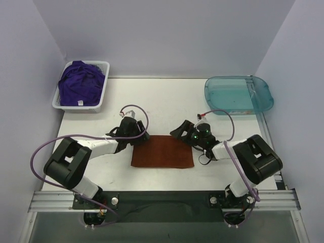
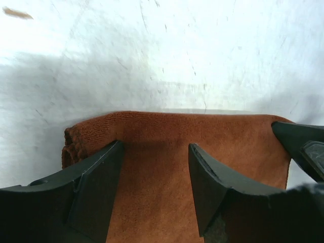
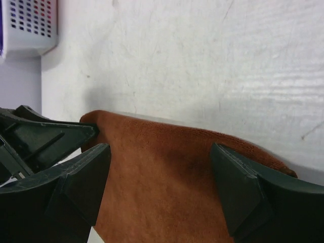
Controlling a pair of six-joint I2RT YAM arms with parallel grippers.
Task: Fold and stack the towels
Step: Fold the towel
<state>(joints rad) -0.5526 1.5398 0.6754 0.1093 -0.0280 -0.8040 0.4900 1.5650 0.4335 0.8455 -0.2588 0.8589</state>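
Both tools are hanging with their jaws spread and nothing pinched between them: the left tool (image 2: pixel 156 147) is poised over the far left corner of the rust-orange towel (image 1: pixel 162 151), and the right tool (image 3: pixel 161 149) is straddling its far right corner. That towel is lying flat as a neat rectangle midway along the counter (image 1: pixel 167 101), closer to the near edge than to the far one, and the left wrist view is showing doubled layers at its left side, so it appears to be folded at least once already. The purple towels (image 1: pixel 81 83) are sitting bunched in the white basket (image 1: pixel 104 66) at the far left corner, while the teal tray (image 1: pixel 263 98) is resting at the far right corner. The step in hand seems to be handling the towel's far edge, either finishing this fold or starting a further one. Doing it well likely means lowering both tools evenly, catching every layer at each corner instead of only the top one, lifting the two corners together so the cloth is not skewing, and laying the far edge squarely onto the near edge before letting go.
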